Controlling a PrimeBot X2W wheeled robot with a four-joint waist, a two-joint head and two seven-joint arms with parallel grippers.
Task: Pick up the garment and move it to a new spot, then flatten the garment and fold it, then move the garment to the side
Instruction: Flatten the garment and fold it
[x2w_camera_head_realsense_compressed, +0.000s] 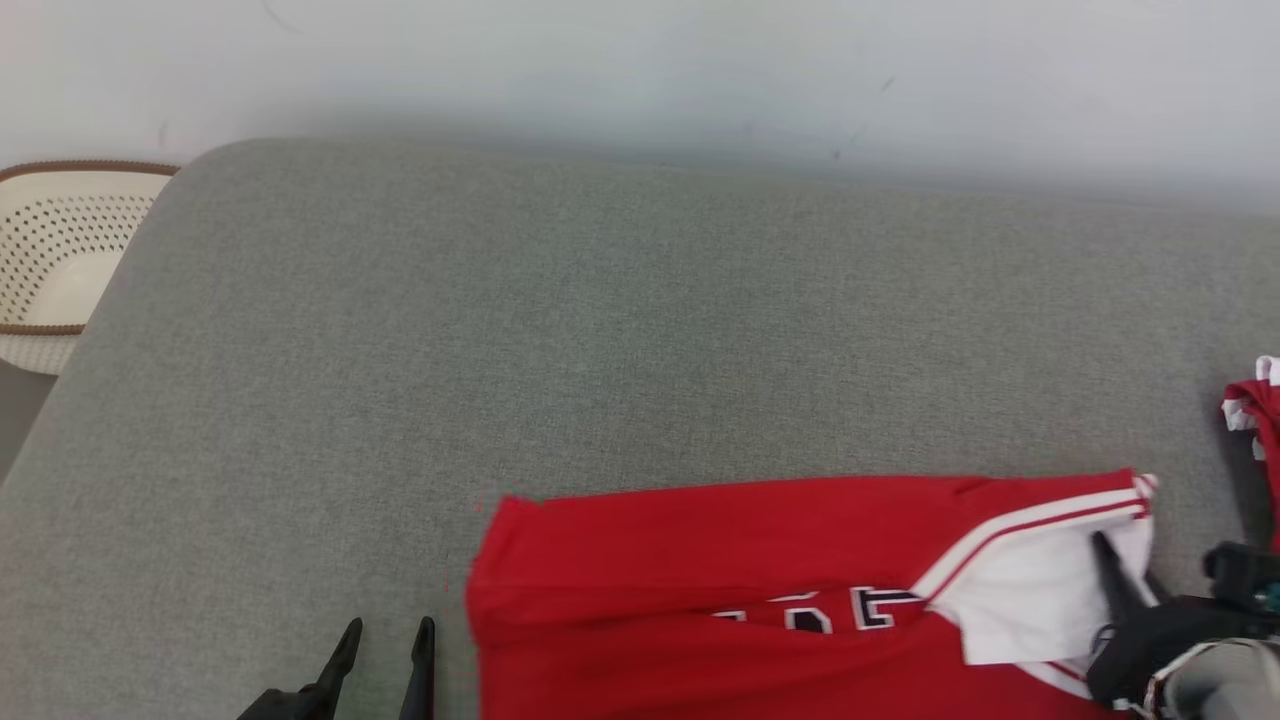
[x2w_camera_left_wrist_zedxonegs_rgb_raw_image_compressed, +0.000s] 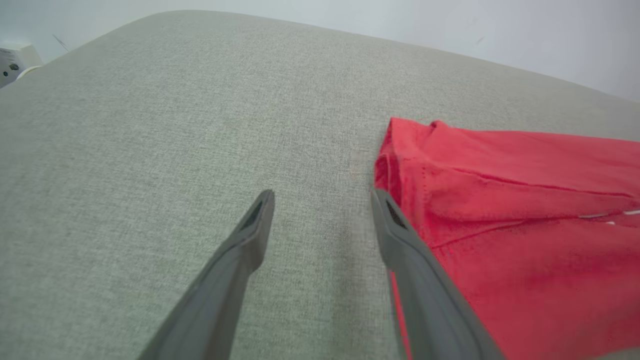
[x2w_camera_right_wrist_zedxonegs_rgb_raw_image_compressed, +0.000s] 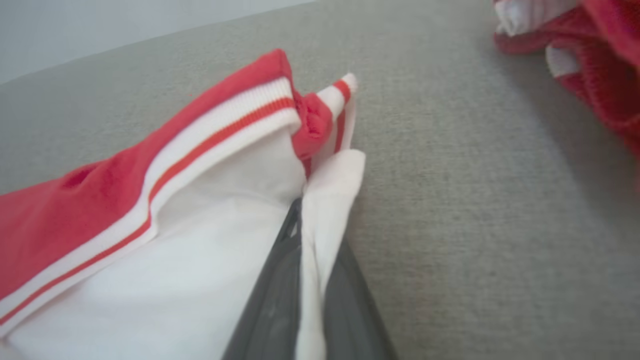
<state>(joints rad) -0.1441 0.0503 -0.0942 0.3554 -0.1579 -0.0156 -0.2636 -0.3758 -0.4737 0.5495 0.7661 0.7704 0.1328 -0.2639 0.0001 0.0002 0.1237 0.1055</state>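
The garment (x2w_camera_head_realsense_compressed: 760, 560) is a red jersey with white-and-red striped trim and a white inner side, lying at the lower middle and right of the head view. My right gripper (x2w_camera_head_realsense_compressed: 1112, 572) reaches in from the lower right. In the right wrist view this gripper (x2w_camera_right_wrist_zedxonegs_rgb_raw_image_compressed: 300, 227) is shut on a fold of the garment's (x2w_camera_right_wrist_zedxonegs_rgb_raw_image_compressed: 200, 210) white fabric just below the striped trim. My left gripper (x2w_camera_head_realsense_compressed: 388, 640) stands open just left of the garment's left edge. In the left wrist view the left gripper (x2w_camera_left_wrist_zedxonegs_rgb_raw_image_compressed: 322, 195) has nothing between its fingers, and its right-hand finger lies along the red hem (x2w_camera_left_wrist_zedxonegs_rgb_raw_image_compressed: 400, 165).
The garment lies on a wide grey upholstered surface (x2w_camera_head_realsense_compressed: 600, 300) with a pale wall behind. A cream perforated basket (x2w_camera_head_realsense_compressed: 60, 250) stands off its left edge. Another red-and-white piece of cloth (x2w_camera_head_realsense_compressed: 1258, 410) lies at the far right, also visible in the right wrist view (x2w_camera_right_wrist_zedxonegs_rgb_raw_image_compressed: 590, 65).
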